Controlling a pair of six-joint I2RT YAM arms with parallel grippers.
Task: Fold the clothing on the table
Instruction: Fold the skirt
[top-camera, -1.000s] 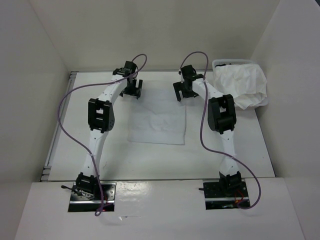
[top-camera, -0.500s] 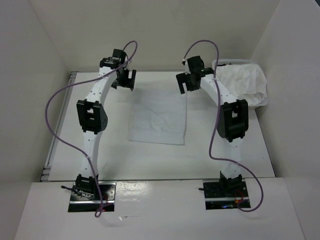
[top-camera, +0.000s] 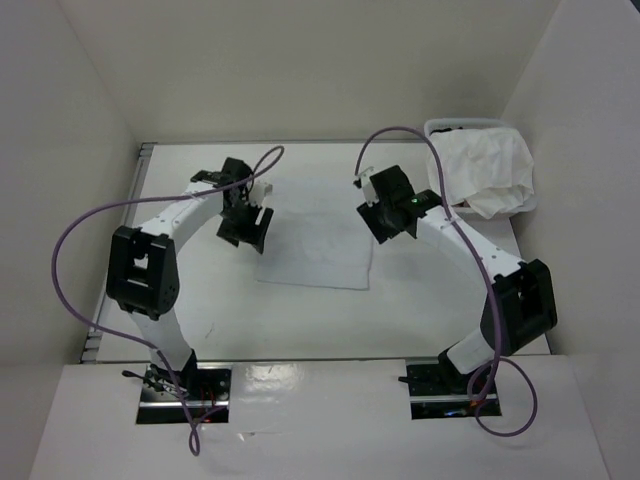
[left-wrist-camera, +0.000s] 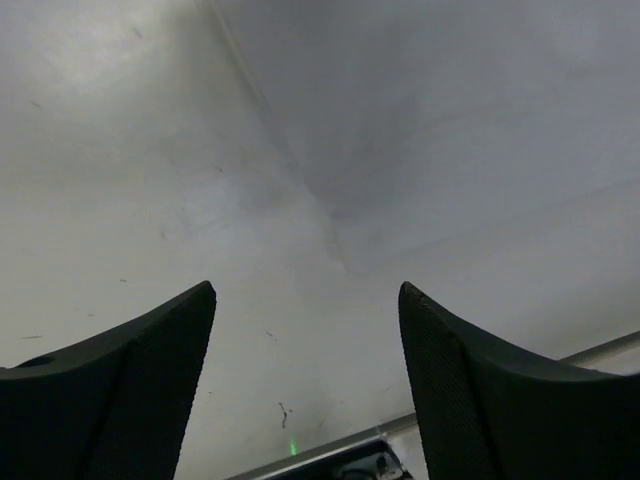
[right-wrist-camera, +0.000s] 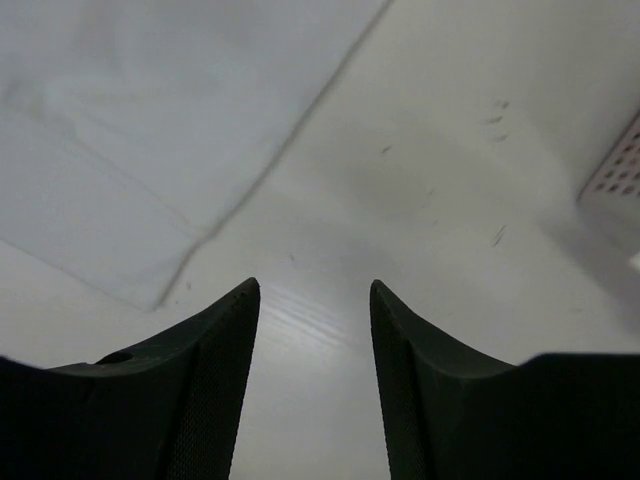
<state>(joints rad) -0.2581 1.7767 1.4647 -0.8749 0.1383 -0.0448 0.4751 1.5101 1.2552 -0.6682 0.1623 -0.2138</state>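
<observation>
A flat, white, rectangular folded fabric garment (top-camera: 315, 235) is lying in the middle of the large matte white table (top-camera: 300, 320), its edges roughly square to the table's sides. A thin grey metal rail (top-camera: 97, 320) is running along the table's left edge. The black left claw (left-wrist-camera: 305, 290) is hanging just beside the garment's left edge, and the black right claw (right-wrist-camera: 312, 285) is hanging just beside its right edge, so the two are flanking the cloth. Neither is touching the fabric.

The left claw is standing spread, its two dark textured fingers (left-wrist-camera: 130, 390) well apart with nothing between them. Beyond them only pale, blurred surfaces are showing. The right claw is also standing spread, though less wide, its fingers (right-wrist-camera: 180, 390) gripping nothing. Bare table is showing through their gap, and the garment's edge is running diagonally just beyond them.

In the far right corner a translucent plastic tub (top-camera: 440, 128) is holding a heap of crumpled white cloth (top-camera: 485, 170) that is spilling over its rim. A purple cable (top-camera: 70, 240) is looping wide on the left side
</observation>
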